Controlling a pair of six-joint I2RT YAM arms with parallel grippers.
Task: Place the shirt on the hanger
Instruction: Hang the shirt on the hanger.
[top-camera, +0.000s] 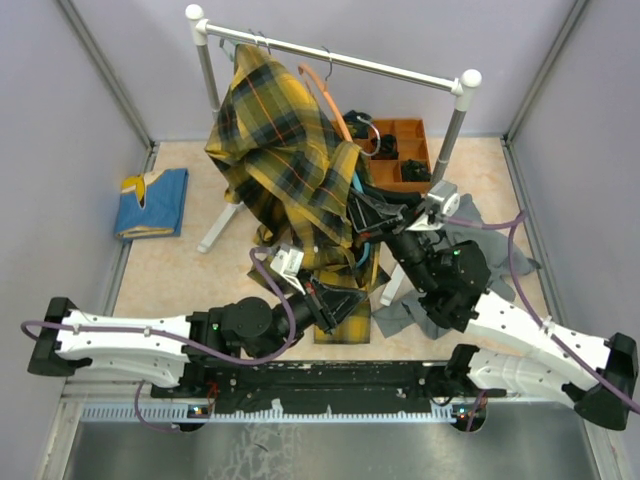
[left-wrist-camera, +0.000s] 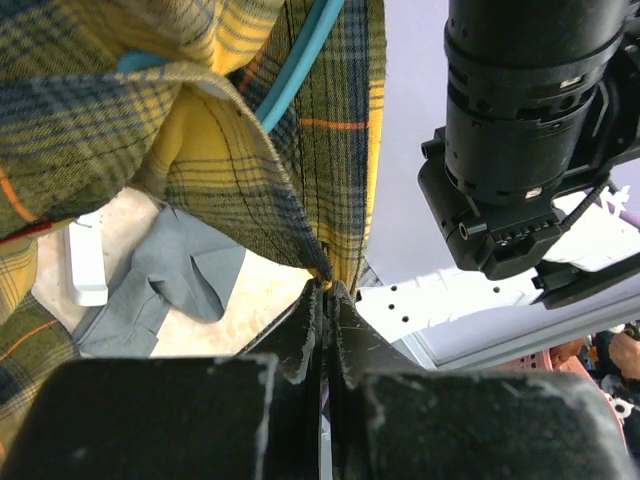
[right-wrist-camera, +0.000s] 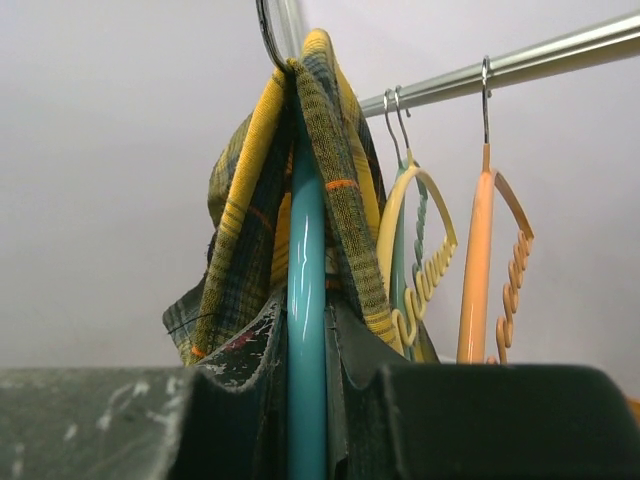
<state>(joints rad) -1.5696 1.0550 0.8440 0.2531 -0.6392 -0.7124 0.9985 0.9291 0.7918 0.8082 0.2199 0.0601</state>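
Draped over the hanger at about 11 o'clock, the shirt (top-camera: 285, 150) looks soft and floppy (light too, but it could slide off). The left hand (left-wrist-camera: 325, 292) pinches its edge tight. The right hand (right-wrist-camera: 305, 325) pinches the thin, stiff, smooth hanger (right-wrist-camera: 305, 230). Best to grab the cloth by a hem or collar.

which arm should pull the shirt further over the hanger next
Left, probably. The left gripper is pinched shut on an edge of the shirt, so it can drag fabric along. The right gripper is clamped on the hanger, steadying it.
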